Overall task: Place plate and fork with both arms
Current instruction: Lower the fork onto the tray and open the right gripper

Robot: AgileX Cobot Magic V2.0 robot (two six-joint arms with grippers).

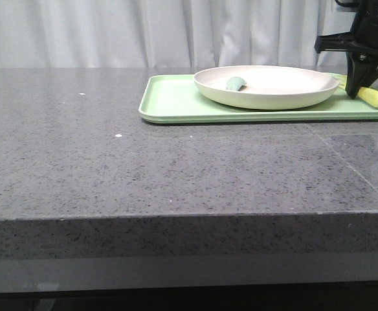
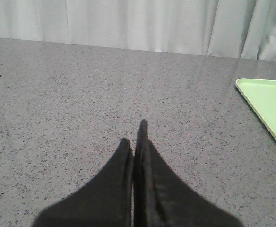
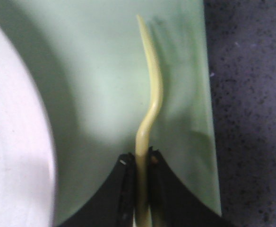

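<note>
**Fork pinched edge-on, plate waiting on the tray**

My right claw [image 3: 140, 163] is clenched on the fork [image 3: 150, 94], gripping the flat handle so the thin, pale yellow plastic runs straight out from my fingertips, its long axis pointing away from me with a gentle S-bend toward the tines. It hangs over the smooth light-green tray [image 1: 169, 103], just beside the plate [image 1: 266, 86], a wide, matte cream round with a raised rim resting on that tray. A small grey-green spoon [image 1: 235, 82] lies inside it. My left claw [image 2: 137, 137] is clenched on nothing, held up over the speckled grey bench [image 1: 144, 168], well apart from the plate. I judge the plate is my left arm's job.
</note>
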